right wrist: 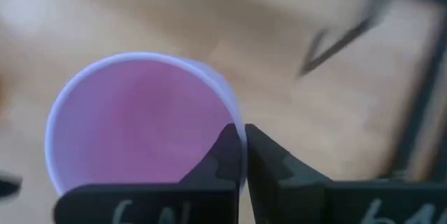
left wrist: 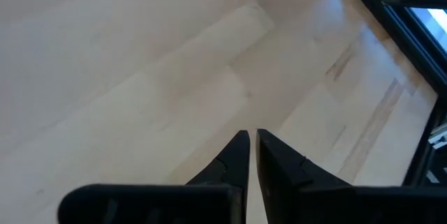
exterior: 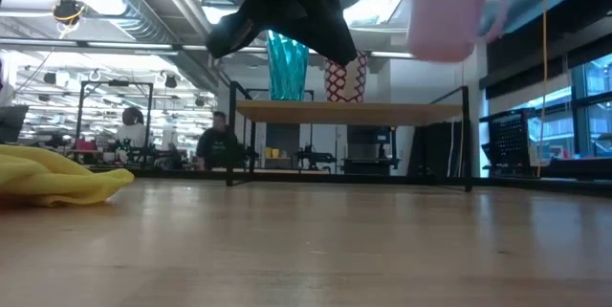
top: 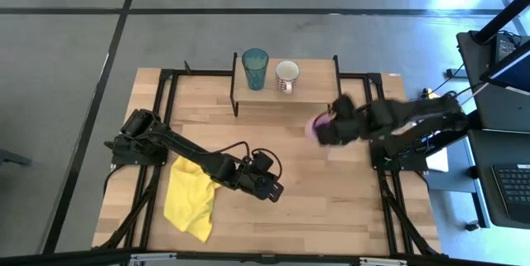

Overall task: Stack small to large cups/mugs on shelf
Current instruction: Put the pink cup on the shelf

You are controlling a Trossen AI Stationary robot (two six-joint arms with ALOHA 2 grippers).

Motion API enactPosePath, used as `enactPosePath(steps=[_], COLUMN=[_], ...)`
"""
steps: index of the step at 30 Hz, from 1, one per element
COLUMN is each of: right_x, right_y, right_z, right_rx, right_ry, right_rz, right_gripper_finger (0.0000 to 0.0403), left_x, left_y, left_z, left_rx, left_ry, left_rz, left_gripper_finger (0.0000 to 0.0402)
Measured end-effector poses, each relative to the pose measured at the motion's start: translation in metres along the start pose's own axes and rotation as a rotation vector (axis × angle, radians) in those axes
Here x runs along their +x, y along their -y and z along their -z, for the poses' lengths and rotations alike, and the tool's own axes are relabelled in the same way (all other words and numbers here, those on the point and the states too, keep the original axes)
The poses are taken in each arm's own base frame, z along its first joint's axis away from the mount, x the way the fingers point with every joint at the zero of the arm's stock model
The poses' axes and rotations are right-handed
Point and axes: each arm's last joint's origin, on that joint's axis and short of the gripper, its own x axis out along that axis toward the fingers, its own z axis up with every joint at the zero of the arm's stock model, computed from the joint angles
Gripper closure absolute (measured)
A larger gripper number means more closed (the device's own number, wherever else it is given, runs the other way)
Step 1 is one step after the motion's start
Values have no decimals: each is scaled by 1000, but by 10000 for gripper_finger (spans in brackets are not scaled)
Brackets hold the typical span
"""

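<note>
Right tool (right wrist: 244, 137) clamped on pink mug (exterior: 442, 18) rim, carried aloft near shelf (top: 306, 92) for placing beside white mug (top: 286, 74) and teal tumbler (top: 254, 68). Left tool (left wrist: 251, 140) nearly closed, empty, over desk (top: 331, 200).

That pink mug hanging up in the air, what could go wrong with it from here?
The right gripper pinches only the rim of the pink mug, high above the table, so it might slip and drop. The shelf already holds the teal tumbler and the white mug, so a careless approach could knock one over. The left gripper waits, shut, over the table, clear of this.
</note>
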Motion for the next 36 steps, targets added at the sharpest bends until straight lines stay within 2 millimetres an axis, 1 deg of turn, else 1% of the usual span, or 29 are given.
enactPosePath(steps=[2,6,10,12,15,19,23,25,29,33,36], right_x=[-12,-21,-15,-11,-1,21,53,63,70,78,83], right_y=[14,41,67,75,76,65,68,73,82,94,99], right_z=[-19,-56,-88,-101,-117,-139,-152,-156,-163,-171,-175], right_rx=[36,128,185,202,210,180,136,115,125,186,263], right_ry=[42,105,110,109,129,142,41,3,-13,-58,-82], right_rz=[30,24,88,82,36,-15,79,121,132,115,103], right_gripper_finger=[394,392,392,392,392,392,392,392,392,391,390], left_x=[-2,-15,-32,-41,-49,-55,-56,-57,-60,-61,-60], left_y=[0,2,3,3,3,0,0,1,3,4,3], left_z=[-2,-13,-24,-30,-34,-37,-36,-34,-28,-26,-27], left_rx=[19,42,58,58,55,63,61,50,29,23,19], left_ry=[11,43,94,120,142,136,119,106,92,93,95], left_rz=[-2,27,47,58,60,51,53,65,77,78,76], left_gripper_finger=[381,381,381,381,381,381,381,381,381,381,381])
